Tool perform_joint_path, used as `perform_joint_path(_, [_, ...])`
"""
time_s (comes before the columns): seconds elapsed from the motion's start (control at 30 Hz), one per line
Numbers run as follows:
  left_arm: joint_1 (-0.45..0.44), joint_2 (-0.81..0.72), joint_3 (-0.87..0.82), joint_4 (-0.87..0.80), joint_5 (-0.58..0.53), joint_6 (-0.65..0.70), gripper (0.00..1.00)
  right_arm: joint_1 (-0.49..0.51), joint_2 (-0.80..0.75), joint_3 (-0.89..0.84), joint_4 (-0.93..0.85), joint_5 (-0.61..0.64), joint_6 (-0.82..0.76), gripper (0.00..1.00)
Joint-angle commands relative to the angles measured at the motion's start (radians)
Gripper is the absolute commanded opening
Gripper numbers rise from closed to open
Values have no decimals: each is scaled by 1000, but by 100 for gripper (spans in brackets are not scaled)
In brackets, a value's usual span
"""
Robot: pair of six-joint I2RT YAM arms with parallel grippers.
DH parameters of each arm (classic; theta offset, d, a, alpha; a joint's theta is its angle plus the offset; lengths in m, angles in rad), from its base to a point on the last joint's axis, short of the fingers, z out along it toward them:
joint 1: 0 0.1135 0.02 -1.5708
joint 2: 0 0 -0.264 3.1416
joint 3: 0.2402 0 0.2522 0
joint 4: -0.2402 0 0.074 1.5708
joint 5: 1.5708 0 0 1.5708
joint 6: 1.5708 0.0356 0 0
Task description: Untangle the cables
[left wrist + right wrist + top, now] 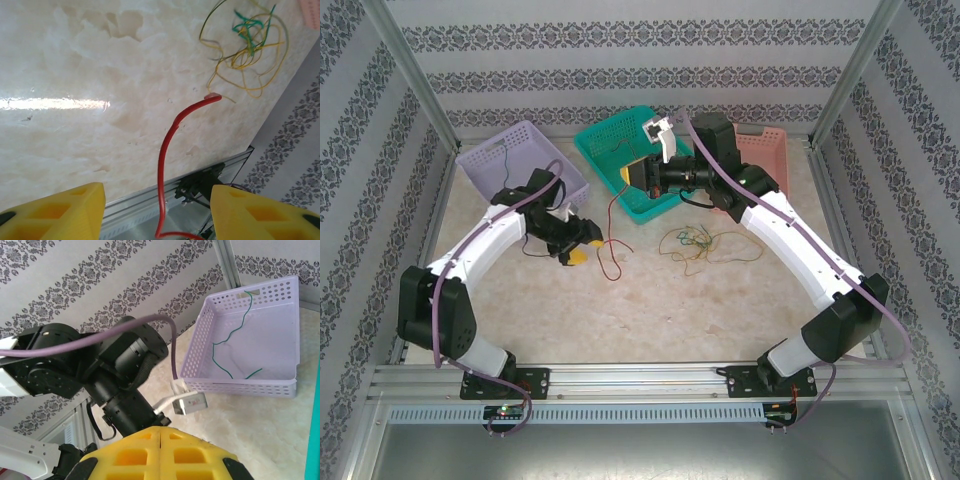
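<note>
Your left hand stands open astride the red cable, likely limp, feather-light and slippery, so pinch squarely mid-length; your right hand is closed tight.

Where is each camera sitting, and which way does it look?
Top external: above and behind, looking down on the table, left arm and right arm.
Left wrist: on the left arm, looking down at the red cable between its open yellow fingers.
Right wrist: on the right arm, looking sideways at the lavender basket, over its shut fingers.
Shared: top and left wrist both show the cable tangle.
</note>
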Motion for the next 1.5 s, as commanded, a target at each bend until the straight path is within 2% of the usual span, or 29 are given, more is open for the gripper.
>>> perform_joint_path(0.0, [-43, 18, -15, 20, 18, -17, 58, -5, -17, 5, 40, -26, 1, 0])
perform_joint_path(0.1, [-63, 22, -38, 72, 14, -62, 55, -5, -23, -1, 47, -23, 9, 0])
perform_joint_path(0.17, [-69, 29, -50, 94, 6, -87, 45, -4, -31, -4, 53, -21, 15, 0])
perform_joint_path(0.3, [-57, 15, -32, 62, -110, -114, 6, -5, -64, -29, 43, -5, 18, 0])
perform_joint_path(0.33, [-41, 1, -25, 56, -148, -136, 0, -5, -87, -50, 36, 13, 15, 0])
perform_joint_path(0.4, [8, -43, -31, 71, -205, -192, 0, -6, -148, -122, 31, 78, 21, 0])
perform_joint_path(0.5, [88, -121, -43, 151, -256, -312, 0, -9, -292, -314, 72, 250, 102, 0])
perform_joint_path(0.6, [129, -168, -16, 235, -314, -402, 0, -8, -478, -550, 122, 463, 258, 0])
perform_joint_path(0.73, [146, -166, 37, 361, -329, -451, 0, 28, -699, -811, 120, 700, 541, 0])
perform_joint_path(0.87, [173, -169, 48, 484, -346, -497, 0, 79, -839, -975, 58, 802, 779, 0])
perform_joint_path(0.97, [190, -154, 50, 590, -333, -538, 0, 82, -887, -1047, 34, 774, 860, 0])
perform_joint_path(1.07, [182, -80, 82, 701, -252, -572, 0, 85, -863, -1031, 36, 739, 837, 0])
perform_joint_path(1.2, [156, 31, 152, 784, -177, -587, 0, 69, -764, -909, 32, 739, 717, 0])
perform_joint_path(1.47, [94, 307, 421, 794, -182, -546, 0, -123, -370, -505, 25, 584, 481, 0])
